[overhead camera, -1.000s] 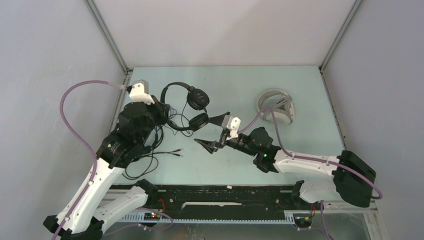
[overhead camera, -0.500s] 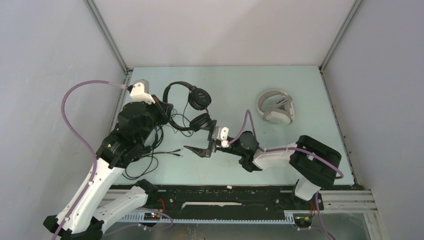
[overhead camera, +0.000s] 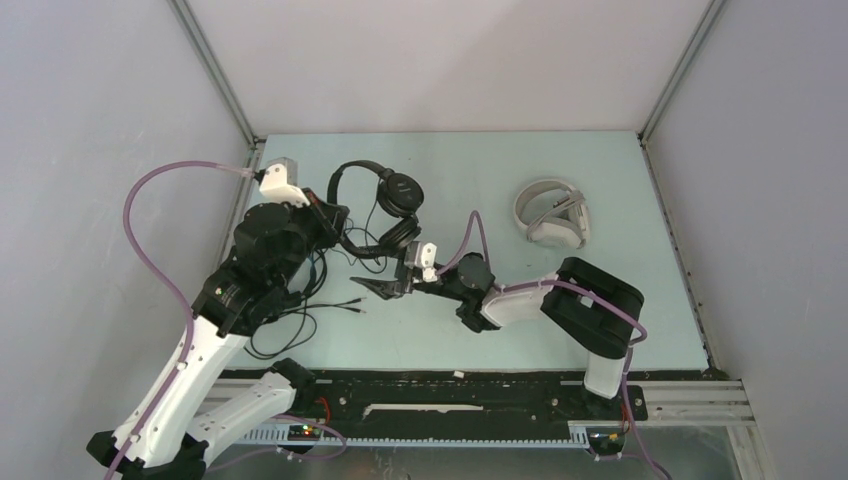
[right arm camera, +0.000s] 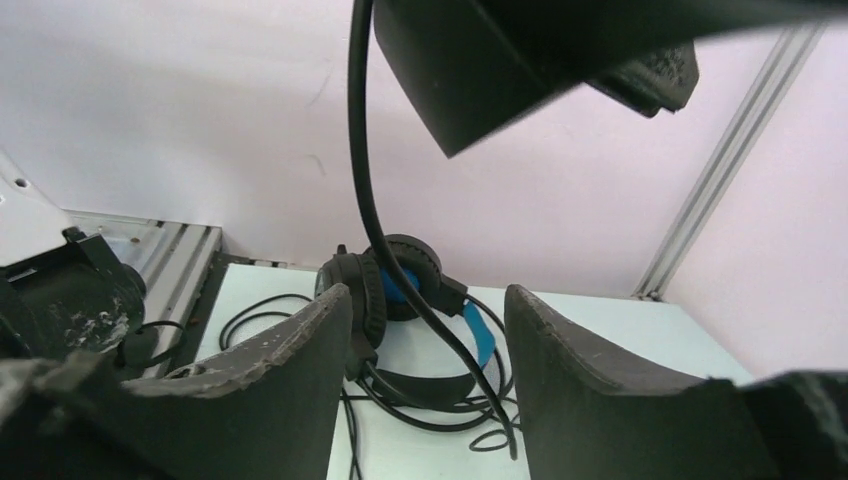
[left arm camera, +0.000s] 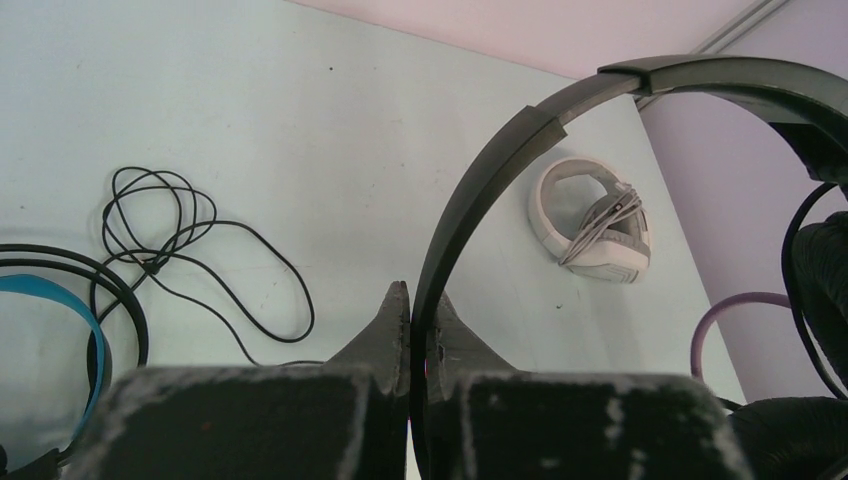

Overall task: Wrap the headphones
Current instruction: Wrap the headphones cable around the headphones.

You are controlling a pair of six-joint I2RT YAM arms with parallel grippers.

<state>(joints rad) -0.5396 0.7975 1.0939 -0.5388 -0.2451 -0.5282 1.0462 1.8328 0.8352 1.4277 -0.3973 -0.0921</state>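
Observation:
My left gripper [left arm camera: 420, 295] is shut on the thin headband [left arm camera: 520, 130] of the slim black headphones [overhead camera: 385, 195], holding them above the table's left side. My right gripper [right arm camera: 428, 295] is open just below their lower earcup [right arm camera: 480, 60]. Their black cable [right arm camera: 362, 150] hangs down between the right fingers, and neither pad touches it. Behind it the bulkier black headphones with the blue-lined band [right arm camera: 400, 285] lie on the table among cable loops. The white headphones [overhead camera: 552, 213] lie at the back right with their pale cable wound around them.
Loose black cable [overhead camera: 300, 310] lies in loops under and beside the left arm, its plug ends [overhead camera: 345, 303] pointing right. Grey walls and metal corner posts [overhead camera: 215, 75] close in the pale green table [overhead camera: 600, 290].
The right arm has swung left across the table, to under the held black headphones, and its jaws have narrowed somewhat. The left gripper has kept its hold and place.

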